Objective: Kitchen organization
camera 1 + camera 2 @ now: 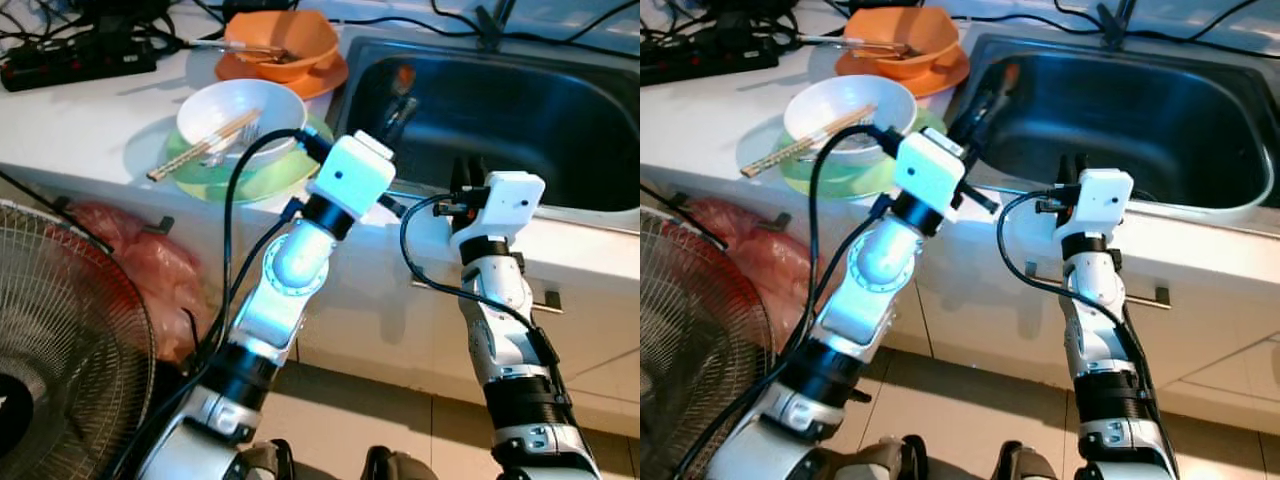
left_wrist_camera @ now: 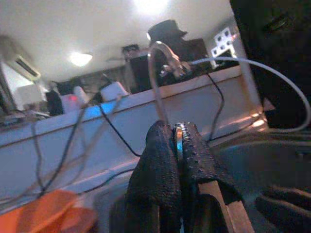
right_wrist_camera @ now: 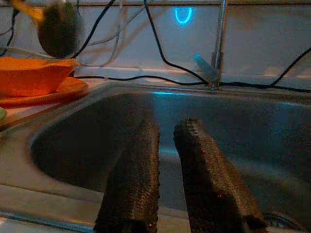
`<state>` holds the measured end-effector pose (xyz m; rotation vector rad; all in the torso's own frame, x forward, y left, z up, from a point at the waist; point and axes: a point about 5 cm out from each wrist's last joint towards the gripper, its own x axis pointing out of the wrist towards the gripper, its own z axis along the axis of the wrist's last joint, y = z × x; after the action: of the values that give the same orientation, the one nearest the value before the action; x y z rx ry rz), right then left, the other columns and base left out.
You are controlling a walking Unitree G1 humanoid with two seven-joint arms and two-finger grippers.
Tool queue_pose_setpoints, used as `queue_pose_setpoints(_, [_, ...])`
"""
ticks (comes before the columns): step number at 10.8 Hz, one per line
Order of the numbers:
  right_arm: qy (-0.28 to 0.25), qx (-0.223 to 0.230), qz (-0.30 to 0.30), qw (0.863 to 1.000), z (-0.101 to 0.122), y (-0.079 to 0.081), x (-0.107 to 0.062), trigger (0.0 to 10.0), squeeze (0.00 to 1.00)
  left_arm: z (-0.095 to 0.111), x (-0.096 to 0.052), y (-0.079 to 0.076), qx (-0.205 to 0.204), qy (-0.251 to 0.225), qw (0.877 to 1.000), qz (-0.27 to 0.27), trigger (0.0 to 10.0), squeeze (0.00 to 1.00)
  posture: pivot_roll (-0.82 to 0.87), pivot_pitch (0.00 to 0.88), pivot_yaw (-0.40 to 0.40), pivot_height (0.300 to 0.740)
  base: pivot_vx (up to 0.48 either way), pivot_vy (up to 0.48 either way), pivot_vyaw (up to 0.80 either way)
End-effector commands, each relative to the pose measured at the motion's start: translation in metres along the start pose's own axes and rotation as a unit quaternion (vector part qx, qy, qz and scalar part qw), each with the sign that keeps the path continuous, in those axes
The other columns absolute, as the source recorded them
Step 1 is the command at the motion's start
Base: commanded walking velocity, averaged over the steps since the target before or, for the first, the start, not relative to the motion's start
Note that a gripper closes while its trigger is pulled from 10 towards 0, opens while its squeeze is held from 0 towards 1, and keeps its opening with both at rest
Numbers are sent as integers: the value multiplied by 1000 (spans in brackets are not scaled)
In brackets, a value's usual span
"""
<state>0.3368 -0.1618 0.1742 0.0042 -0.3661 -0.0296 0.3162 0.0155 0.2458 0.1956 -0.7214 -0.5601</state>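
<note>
Home kitchen — sink (image 1: 520,110), dirty bowls (image 1: 240,115).

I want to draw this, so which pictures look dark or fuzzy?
Both eye views are bright and fairly sharp, with shiny glare on the white counter. The right wrist view is dim, the sink bluish. The left wrist view is soft and hazy, with ceiling lights blown out white.

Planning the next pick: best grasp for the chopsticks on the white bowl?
Probably grip the chopsticks at the end overhanging the white bowl rim toward the robot's left, coming from above with fingers across the pair. They lie slanted over the bowl, and that end hangs free with space beneath, unlike the end beside the fork inside.
</note>
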Motion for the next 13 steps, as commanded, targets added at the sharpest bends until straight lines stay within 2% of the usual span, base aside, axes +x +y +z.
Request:
queue_pose_setpoints(1, [-10,4,-6,1000,3,-2,-2,10000,0,-4,4,3,-23,3,1000,3,10000,0,-2,140,38,740,0,0,0])
queue_pose_setpoints(5, [-14,6,-10,1000,4,-2,-3,10000,0,-24,10,7,-38,36,999,-6,10000,0,-10,126,44,740,0,0,0])
queue_pose_setpoints(7, [-15,6,-11,1000,4,-2,-4,10000,0,-33,16,7,-60,49,997,0,10000,0,-14,136,43,740,0,0,0])
queue_pose_setpoints(10, [-13,5,-13,1000,3,-4,-6,10000,0,-47,21,5,-124,86,988,26,10000,0,-19,152,43,740,0,0,0])
queue_pose_setpoints(13, [-18,6,-10,1000,6,-5,-7,10000,0,-45,36,15,-142,97,984,47,10000,0,-20,161,41,740,0,0,0])
